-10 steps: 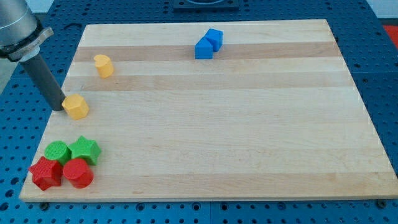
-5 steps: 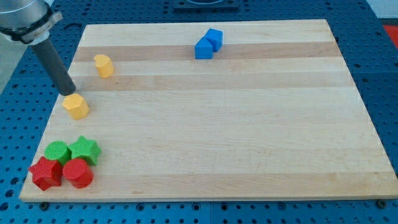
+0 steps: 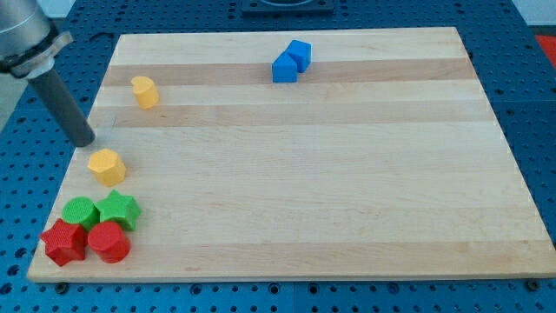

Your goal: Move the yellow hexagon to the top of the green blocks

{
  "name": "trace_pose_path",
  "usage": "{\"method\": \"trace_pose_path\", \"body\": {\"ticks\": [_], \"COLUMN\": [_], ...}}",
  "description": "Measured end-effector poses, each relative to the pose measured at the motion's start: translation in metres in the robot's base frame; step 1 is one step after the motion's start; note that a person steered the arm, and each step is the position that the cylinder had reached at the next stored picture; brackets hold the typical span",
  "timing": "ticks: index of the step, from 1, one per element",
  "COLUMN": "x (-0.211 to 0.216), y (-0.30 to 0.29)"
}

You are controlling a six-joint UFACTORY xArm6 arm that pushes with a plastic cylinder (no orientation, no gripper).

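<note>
The yellow hexagon (image 3: 107, 166) lies near the board's left edge, just above the two green blocks. The green round block (image 3: 80, 211) and the green star (image 3: 119, 209) sit side by side at the view's bottom left. A small gap separates the hexagon from them. My tip (image 3: 85, 142) stands just above and slightly left of the hexagon, apart from it.
A red star (image 3: 63, 242) and a red round block (image 3: 109, 243) sit right below the green blocks. A second yellow block (image 3: 144, 91) lies at the upper left. Two blue blocks (image 3: 290, 62) touch near the top middle. The board's left edge (image 3: 69, 165) is close.
The yellow hexagon has slid down toward the green blocks. My tip moved from the hexagon's left to above it, then shifted slightly left and down.
</note>
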State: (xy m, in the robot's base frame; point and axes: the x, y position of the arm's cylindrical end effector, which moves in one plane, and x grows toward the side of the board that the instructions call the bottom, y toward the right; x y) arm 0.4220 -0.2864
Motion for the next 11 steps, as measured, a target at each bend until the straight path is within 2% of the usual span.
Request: {"method": "trace_pose_path", "body": {"ticks": [1, 2, 3, 4, 5, 6, 7, 11], "x": [0.008, 0.043, 0.055, 0.046, 0.018, 0.017, 0.045, 0.05], "y": [0.017, 0.017, 0.011, 0.003, 0.009, 0.036, 0.04, 0.028]}}
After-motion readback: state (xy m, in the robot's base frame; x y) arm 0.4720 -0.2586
